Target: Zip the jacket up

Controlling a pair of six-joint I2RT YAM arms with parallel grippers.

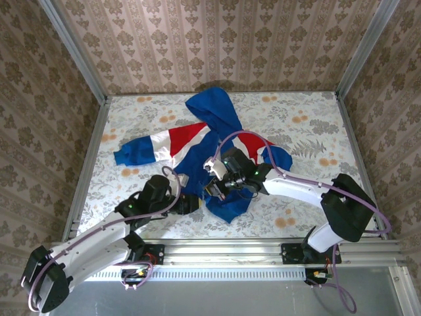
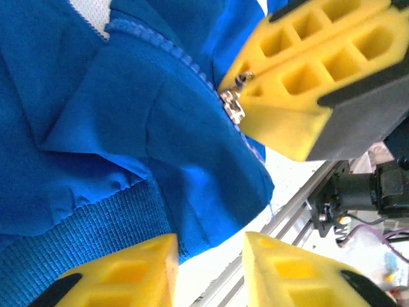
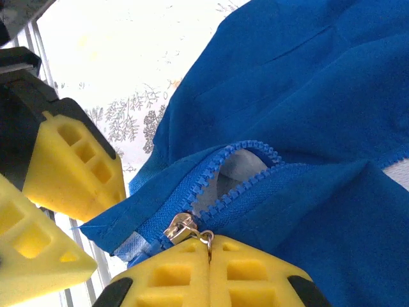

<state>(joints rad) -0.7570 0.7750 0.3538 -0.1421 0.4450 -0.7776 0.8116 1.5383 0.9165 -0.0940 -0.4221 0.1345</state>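
The jacket (image 1: 197, 141) lies spread on the patterned table (image 1: 316, 125), its long axis running from the far side towards the arm bases. The hood (image 1: 214, 108) points to the far edge and the hem (image 1: 227, 209) to the near edge. One banded sleeve (image 1: 141, 151) stretches out to the left. The right gripper (image 3: 209, 256) sits over the lower front of the jacket, its yellow fingers pressed together and clamped on the small metal zipper pull (image 3: 208, 238), just beside the slider (image 3: 181, 227). Beyond the slider the two rows of blue teeth part around a patch of pale lining (image 3: 239, 169). The left gripper (image 2: 208, 272) is at the bottom corner of the jacket, just beside the right one, with its fingers (image 3: 73, 169) apart. The ribbed hem band (image 2: 83, 236) lies just ahead of them, and a corner of fabric reaches towards the gap. The left wrist view does not show whether either finger touches the cloth.
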